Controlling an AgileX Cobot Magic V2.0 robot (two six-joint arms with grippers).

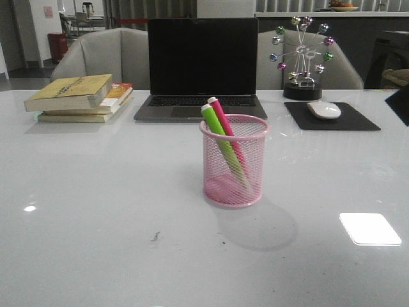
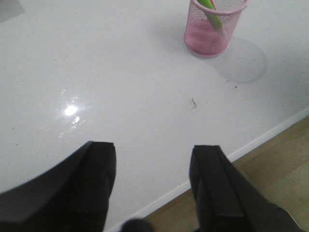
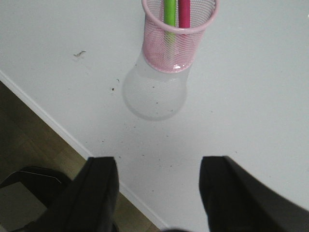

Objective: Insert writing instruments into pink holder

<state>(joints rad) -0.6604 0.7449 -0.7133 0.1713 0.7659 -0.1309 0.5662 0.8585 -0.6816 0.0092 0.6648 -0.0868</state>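
Already both markers stand inside the pink holder, which sits upright near the middle of the white table, in front of the laptop. The lime green marker and the pink marker lean together toward the holder's left rim, their pale caps poking above it. Only a dark piece of one arm shows at the right edge of the front view. The left gripper hangs over the table's near edge, well apart from the holder, its jaws spread wide with nothing between them. The right gripper hovers likewise above the near edge, jaws parted and empty, the holder ahead of it. Both wrist views crop the holder's top and the marker caps, and the mesh blurs the markers' lower ends. Farther back lie stacked books, a mouse on a dark pad, and a beaded ornament.
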